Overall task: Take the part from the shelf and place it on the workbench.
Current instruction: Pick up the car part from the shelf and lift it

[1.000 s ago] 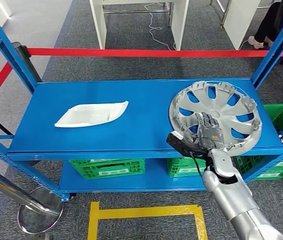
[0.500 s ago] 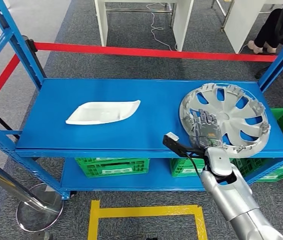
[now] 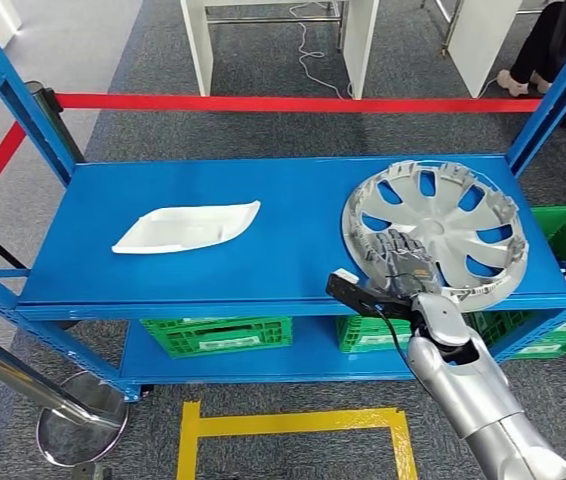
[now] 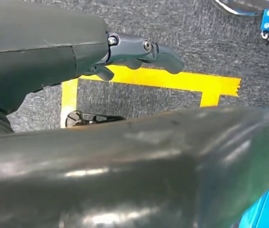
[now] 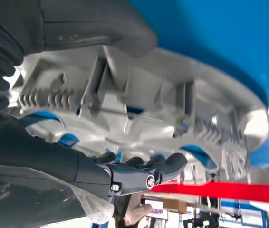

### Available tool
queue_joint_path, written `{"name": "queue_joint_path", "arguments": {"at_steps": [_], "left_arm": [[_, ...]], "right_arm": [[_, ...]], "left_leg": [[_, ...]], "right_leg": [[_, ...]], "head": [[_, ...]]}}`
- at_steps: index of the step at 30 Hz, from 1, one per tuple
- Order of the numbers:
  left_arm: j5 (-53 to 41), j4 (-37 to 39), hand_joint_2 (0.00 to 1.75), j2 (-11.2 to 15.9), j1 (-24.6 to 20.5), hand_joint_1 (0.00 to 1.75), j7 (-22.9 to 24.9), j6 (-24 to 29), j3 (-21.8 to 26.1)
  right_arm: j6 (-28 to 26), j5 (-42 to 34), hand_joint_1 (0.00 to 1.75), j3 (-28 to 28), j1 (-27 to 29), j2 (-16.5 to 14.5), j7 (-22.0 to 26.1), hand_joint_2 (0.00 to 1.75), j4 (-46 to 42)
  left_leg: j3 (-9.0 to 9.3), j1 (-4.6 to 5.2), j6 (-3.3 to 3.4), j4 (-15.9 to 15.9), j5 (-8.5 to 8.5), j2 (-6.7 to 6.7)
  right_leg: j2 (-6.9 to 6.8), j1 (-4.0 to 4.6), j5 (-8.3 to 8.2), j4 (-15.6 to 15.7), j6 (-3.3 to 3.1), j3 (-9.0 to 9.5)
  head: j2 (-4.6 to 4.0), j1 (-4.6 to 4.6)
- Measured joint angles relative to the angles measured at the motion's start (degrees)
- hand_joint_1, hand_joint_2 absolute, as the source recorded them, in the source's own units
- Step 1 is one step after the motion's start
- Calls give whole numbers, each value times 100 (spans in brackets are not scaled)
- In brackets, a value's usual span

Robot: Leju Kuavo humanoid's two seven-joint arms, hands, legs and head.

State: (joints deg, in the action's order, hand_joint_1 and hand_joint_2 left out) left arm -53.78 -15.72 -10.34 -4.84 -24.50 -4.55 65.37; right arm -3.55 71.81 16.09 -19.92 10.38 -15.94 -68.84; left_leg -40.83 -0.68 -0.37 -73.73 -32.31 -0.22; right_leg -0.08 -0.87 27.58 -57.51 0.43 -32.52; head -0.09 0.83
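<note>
Right robot hand (image 3: 407, 262) reaches over the front edge of the blue shelf (image 3: 189, 275), fingers (image 3: 397, 245) laid on the near-left part of the silver hubcap (image 3: 435, 230). Head view: fingers lie close together on the cap's ribbed inner face. Right wrist view: the dark fingers are at the hubcap's ribbed inner face, and no thumb is seen on the far side of the rim. Whether the hand grips the cap, cannot tell.

The hubcap lies inner side up on the shelf's top deck, directly under and beyond the right robot hand, its far edge past the fingertips. It overhangs the shelf front slightly beside the wrist.

A white curved plastic panel (image 3: 186, 227) lies flat on the same deck, well apart from the right robot hand, off to its left.

Green crates (image 3: 216, 335) sit on the lower deck, below the hand's level. Red barrier tape (image 3: 265, 102) runs beyond the shelf. Yellow floor tape (image 3: 287, 425) marks the carpet below the arm.

Left robot hand (image 4: 140, 50) hangs over grey carpet and yellow tape (image 4: 183, 80), fingers extended, holding nothing.
</note>
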Motion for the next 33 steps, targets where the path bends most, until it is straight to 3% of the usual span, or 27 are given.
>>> {"name": "queue_joint_path", "arguments": {"at_steps": [2, 4, 7, 9, 10, 12, 13, 14, 15, 16, 18, 19, 22, 24, 25, 28, 29, 30, 31, 33], "left_arm": [[-1, 0, 0, 8, -7, 0, 2, 0, -1], [-3, 1, 0, 8, -11, 0, 8, 0, -1], [-6, 2, 0, 0, -5, 0, 19, 0, -2], [-5, 2, 0, 1, -10, 0, 21, 1, -3], [-9, 2, 0, 1, -17, 0, 21, 2, -3], [-20, 2, 0, 1, -21, 0, 24, 3, -5], [-30, 2, 0, 1, -18, 0, 28, 3, -5], [-36, 2, 0, 0, -16, 0, 34, 2, -7], [-41, 2, 0, 0, -17, 0, 40, 2, -9], [-44, 2, 0, -1, -19, 0, 45, 2, -11], [-47, 2, 0, -3, -27, 0, 50, 3, -15], [-49, 2, 0, -3, -32, 0, 52, 4, -16], [-61, 2, 0, -4, -35, 0, 63, 4, -17], [-58, 2, 0, 1, -32, 0, 69, 7, -17], [-50, 2, 0, 4, -33, 0, 70, 9, -17], [-21, 2, 0, 5, -15, 0, 73, 11, -17], [-13, 2, 0, 5, -3, 0, 74, 11, -16], [-6, 2, 0, 7, 6, 0, 73, 11, -16], [2, 2, 0, 10, 12, 0, 73, 11, -16], [16, 2, 0, 18, 13, 0, 69, 10, -17]], "right_arm": [[5, -27, 0, 7, 2, 10, 0, 0, 23], [10, -31, 0, 9, -9, 29, -2, 0, 38], [14, -33, 0, 15, -11, 57, -1, 0, 62], [21, -51, 0, 19, -17, 67, 0, 0, 75], [33, -71, 0, 21, -28, 72, 1, 0, 83], [70, -78, 0, 22, -42, 82, -24, 0, 119], [95, -36, 0, 28, -41, 87, -64, 0, 144], [122, 30, 0, 36, -40, 97, -116, 0, 174], [150, 106, 0, 47, -46, 110, -169, 0, 203], [174, 166, 0, 60, -60, 124, -210, 0, 230], [198, 255, 0, 90, -107, 148, -256, 0, 274], [204, 292, 0, 106, -133, 154, -273, 0, 294], [219, 374, 0, 133, -173, 166, -304, 0, 352], [208, 395, 0, 138, -184, 172, -312, 0, 383], [177, 392, 0, 140, -188, 173, -311, 0, 391], [-70, 378, 0, 125, -160, 172, -304, 0, 394], [-173, 367, 0, 113, -137, 170, -303, 0, 383], [-263, 338, 0, 96, -110, 168, -296, 0, 362], [-349, 281, 0, 70, -82, 162, -275, 0, 327], [-523, 87, 0, -11, -30, 138, -180, 0, 216]], "left_leg": [[332, -7, 15, 708, 395, -1], [593, 3, 41, 1279, 565, -7], [627, 15, 114, 1416, 541, -11], [637, 2, 186, 1450, 561, -8], [640, -5, 219, 1464, 569, -7], [637, 7, 255, 1463, 565, -6], [638, 13, 261, 1463, 562, -6], [639, 17, 264, 1462, 560, -6], [644, 19, 264, 1461, 558, -8], [652, 20, 263, 1460, 555, -10], [662, 31, 245, 1452, 542, -13], [654, 41, 226, 1446, 540, -14], [633, 53, 152, 1441, 553, -17], [603, 47, 95, 1339, 462, -13], [524, 43, 65, 1145, 335, -11], [47, 17, 6, 77, -159, -6], [-52, 11, -3, -139, -198, -5], [-54, 6, -7, -137, -119, -5], [48, 1, -4, 89, 60, -5], [396, -1, 12, 851, 448, -5]], "right_leg": [[9, -2, 22, -3, 25, 33], [14, 14, 45, -24, 78, 30], [14, 18, 49, -21, 170, -3], [11, 7, 174, -167, 218, -86], [11, 4, 314, -412, 233, -209], [12, 4, 647, -1189, 251, -587], [11, 5, 742, -1521, 257, -760], [11, 5, 736, -1674, 259, -855], [10, 5, 615, -1593, 253, -836], [10, 6, 413, -1302, 240, -713], [7, 14, 52, -510, 207, -334], [7, 21, -22, -234, 192, -191], [13, 33, -8, -43, 148, -81], [5, 11, -25, -16, 92, -58], [-4, -4, -33, -1, 60, -45], [-19, -9, -28, -3, 18, -36], [-18, -9, -26, -5, 17, -32], [-16, -9, -22, -8, 17, -26], [-12, -11, -16, -11, 23, -15], [-3, -3, 9, -29, 54, -1]], "head": [[0, 1], [0, 4], [0, 3], [0, 16], [0, 27], [0, 47], [0, 46], [0, 48], [0, 48], [0, 49], [0, 49], [0, 48], [0, 41], [0, 33], [0, 27], [0, 20], [0, 20], [0, 19], [0, 19], [0, 16]]}}
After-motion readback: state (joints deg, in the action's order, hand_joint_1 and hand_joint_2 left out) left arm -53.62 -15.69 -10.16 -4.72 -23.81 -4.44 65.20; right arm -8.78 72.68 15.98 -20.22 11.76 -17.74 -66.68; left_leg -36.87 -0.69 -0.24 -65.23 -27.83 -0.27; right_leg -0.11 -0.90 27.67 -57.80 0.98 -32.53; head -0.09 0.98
